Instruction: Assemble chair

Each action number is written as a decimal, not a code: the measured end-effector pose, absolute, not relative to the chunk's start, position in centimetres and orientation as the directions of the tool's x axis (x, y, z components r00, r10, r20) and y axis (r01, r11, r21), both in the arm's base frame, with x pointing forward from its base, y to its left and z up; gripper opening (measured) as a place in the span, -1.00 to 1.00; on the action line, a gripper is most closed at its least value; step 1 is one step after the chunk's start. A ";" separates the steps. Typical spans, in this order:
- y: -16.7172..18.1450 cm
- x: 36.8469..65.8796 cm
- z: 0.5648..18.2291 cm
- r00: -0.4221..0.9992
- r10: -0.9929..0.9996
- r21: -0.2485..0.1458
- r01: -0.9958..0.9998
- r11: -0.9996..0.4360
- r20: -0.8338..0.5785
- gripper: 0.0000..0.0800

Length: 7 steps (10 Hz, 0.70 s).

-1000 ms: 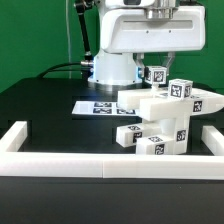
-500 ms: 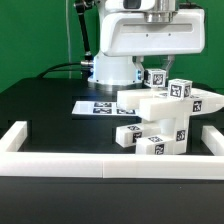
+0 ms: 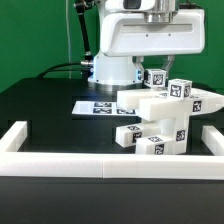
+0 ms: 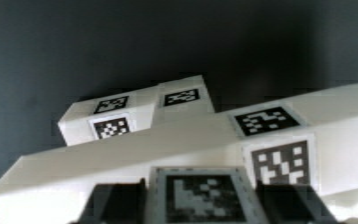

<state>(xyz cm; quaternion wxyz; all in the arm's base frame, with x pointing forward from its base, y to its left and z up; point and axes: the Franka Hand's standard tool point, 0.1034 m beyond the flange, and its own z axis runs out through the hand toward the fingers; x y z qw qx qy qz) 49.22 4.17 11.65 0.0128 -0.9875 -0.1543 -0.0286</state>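
Green backdrop, black table (image 3: 40,110): the half-built chair (image 3: 165,120) stands by the white border rail (image 3: 110,165). The gripper (image 4: 199,195) looks pinched on a tagged chair part (image 4: 201,193), apparently a post. Press squarely, keep alignment, don't tip the stack.

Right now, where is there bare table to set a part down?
Bare black table lies on the exterior view's left, between the marker board, the chair and the white rail. It is crowded at the chair, under the gripper.
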 end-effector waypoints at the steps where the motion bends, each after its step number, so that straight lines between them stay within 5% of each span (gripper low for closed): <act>1: 4.2 49.2 11.6 0.951 0.304 -0.016 0.305 -0.952 0.060 -0.28; 7: 4.3 49.2 11.6 0.987 0.151 -0.029 0.153 -0.988 0.058 -0.28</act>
